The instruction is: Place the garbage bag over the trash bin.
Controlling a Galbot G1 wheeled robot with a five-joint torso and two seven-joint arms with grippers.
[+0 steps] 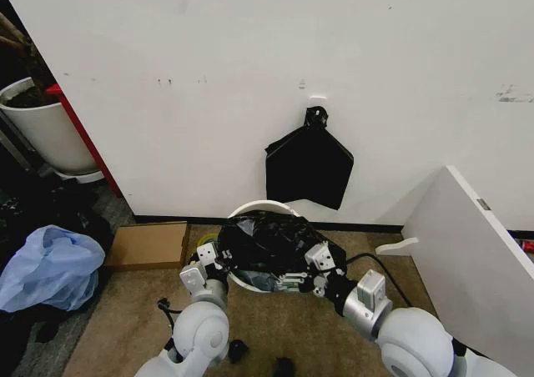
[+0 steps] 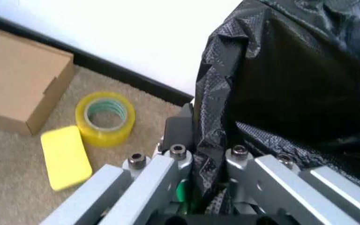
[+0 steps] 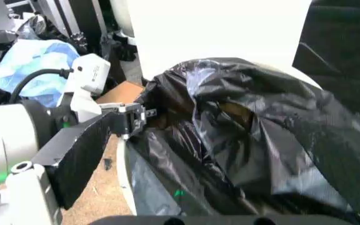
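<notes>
Yellow tape roll (image 2: 105,118) lies beside the left end effector (image 2: 208,161)

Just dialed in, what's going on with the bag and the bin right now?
Both arms are working low in front of the robot at the trash bin, which stands by the wall. The garbage bag lies bunched over its top, not spread around the rim. The left gripper is shut on a fold of the bag at the bin's left side. The right gripper is at the bag's right side, its jaws open.
</notes>
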